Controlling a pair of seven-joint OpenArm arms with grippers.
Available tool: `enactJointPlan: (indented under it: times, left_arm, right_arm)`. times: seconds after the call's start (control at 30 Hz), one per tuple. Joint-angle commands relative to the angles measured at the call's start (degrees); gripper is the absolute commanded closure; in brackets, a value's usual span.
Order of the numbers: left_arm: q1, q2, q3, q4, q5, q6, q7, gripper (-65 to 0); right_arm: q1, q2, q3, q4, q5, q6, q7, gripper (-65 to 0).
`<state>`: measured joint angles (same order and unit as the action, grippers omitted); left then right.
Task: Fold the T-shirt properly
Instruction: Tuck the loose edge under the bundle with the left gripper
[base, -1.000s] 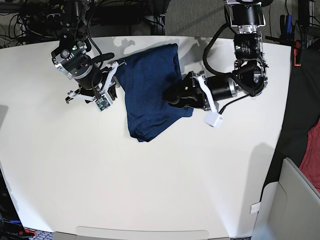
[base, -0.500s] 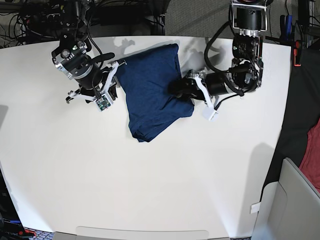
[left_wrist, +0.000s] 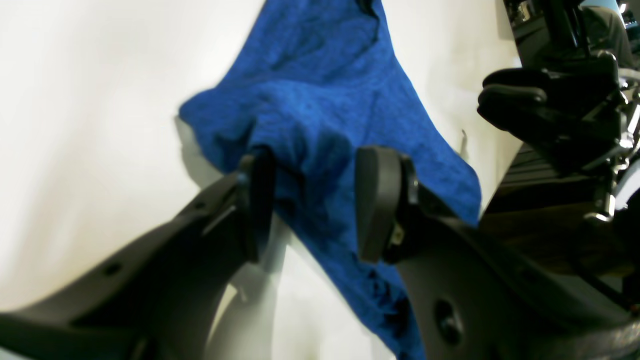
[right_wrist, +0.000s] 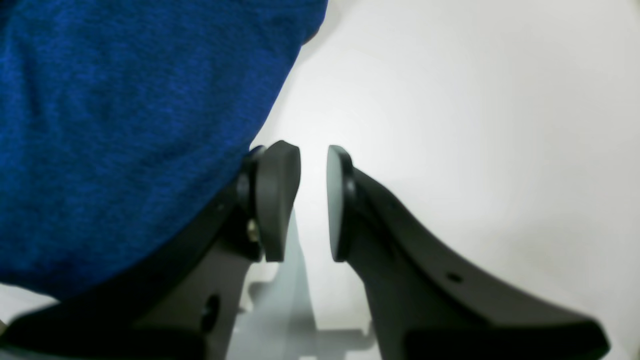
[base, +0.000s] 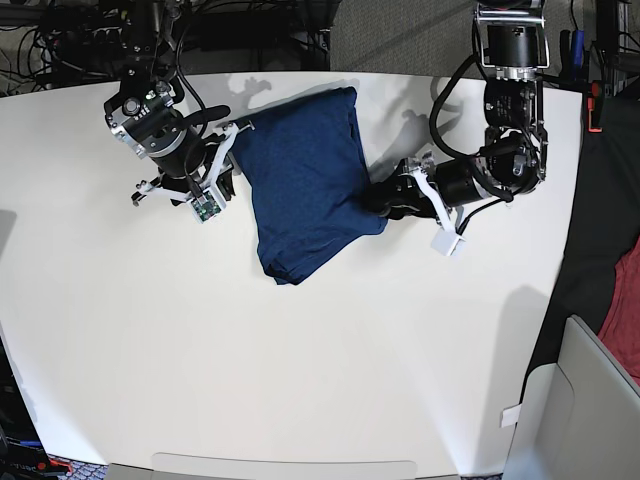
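Observation:
The dark blue T-shirt (base: 300, 180) lies folded into a rough rectangle at the back middle of the white table (base: 300, 350). My left gripper (base: 372, 198) hovers at the shirt's right edge, near its front corner. In the left wrist view the left gripper (left_wrist: 317, 200) is partly open, with a hump of the T-shirt (left_wrist: 320, 90) lying between its fingers. My right gripper (base: 226, 178) rests at the shirt's left edge. In the right wrist view the right gripper (right_wrist: 313, 200) shows a narrow gap with only table in it, and the T-shirt (right_wrist: 100, 125) lies beside its left finger.
A red cloth (base: 625, 300) hangs past the table's right edge above a grey box (base: 585, 410). Cables and equipment (base: 60, 40) crowd the back left. Both arm bases stand along the far edge.
The left arm has drawn back to the right, from over the shirt's right side to its edge near the front corner. The shirt lies almost as before. The right arm has not moved.

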<state>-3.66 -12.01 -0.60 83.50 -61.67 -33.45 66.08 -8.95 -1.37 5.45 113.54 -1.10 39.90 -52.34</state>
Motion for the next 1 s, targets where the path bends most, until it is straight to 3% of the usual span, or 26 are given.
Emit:
enactJointPlan:
  times: [0.0, 0.17, 0.43, 0.67, 0.97]
  left_arm:
    - [-1.0, -0.3, -0.4, 3.0, -2.9, -0.5, 0.2, -24.7]
    - [-0.6, 0.1, -0.3, 10.8, -4.0, -0.5, 1.5, -24.7]
    - [-1.0, 3.1, 0.2, 9.7, -3.2, -0.5, 0.9, -25.0]
    - [-3.0, 4.8, 0.2, 0.0, 4.0, -0.5, -1.2, -25.0]
    - [-2.7, 4.6, -0.1, -3.2, 11.6, -0.5, -4.8, -24.8]
  right_arm:
    - [0.3, -0.3, 0.0, 1.3, 1.0, 0.1, 1.3, -11.9]
    - [0.2, -0.3, 0.0, 1.3, 1.1, 0.1, 1.3, -11.9]
    - [0.2, -0.5, -0.1, 1.3, 1.0, 0.1, 1.3, -11.9]
    - [0.2, -0.5, -0.1, 1.3, 1.1, 0.1, 1.3, -11.9]
    - [0.0, -0.5, -0.2, 2.1, 1.1, 0.1, 1.2, -11.9]
